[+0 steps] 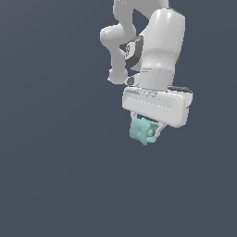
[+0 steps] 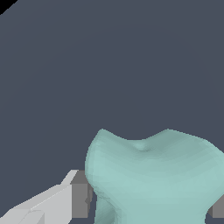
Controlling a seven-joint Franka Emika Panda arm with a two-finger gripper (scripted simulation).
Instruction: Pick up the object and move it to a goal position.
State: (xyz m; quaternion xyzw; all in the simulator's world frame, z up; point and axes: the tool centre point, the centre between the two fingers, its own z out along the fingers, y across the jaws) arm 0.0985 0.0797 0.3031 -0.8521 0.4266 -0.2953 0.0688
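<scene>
- The object [image 2: 157,179], a pale teal matte lump, fills the near part of the wrist view, right up against the camera, with two rounded humps and a shallow dip between them
- One light grey finger [image 2: 52,203] of the tool presses against the object's side in that view; a sliver of darker grey at the opposite side of the object seems to be the other finger, though too little shows to be sure
- In the exterior view the tool [image 1: 147,129] is closed onto the object [image 1: 141,131], which sits between the two short fingers directly under the white hand and juts out past their tips
- The object is narrower than the tool's white body, and its stubby bumps stick out to the sides of the fingers
- Above the tool, the white wrist housing [image 1: 162,44] rises to a dark joint ring and further white links of the arm
- Behind everything lies a plain dark blue-grey ground [image 1: 51,176]; whether the object touches it or hangs clear of it cannot be told
- No brand, label or writing can be read on the tool, the arm or the object
</scene>
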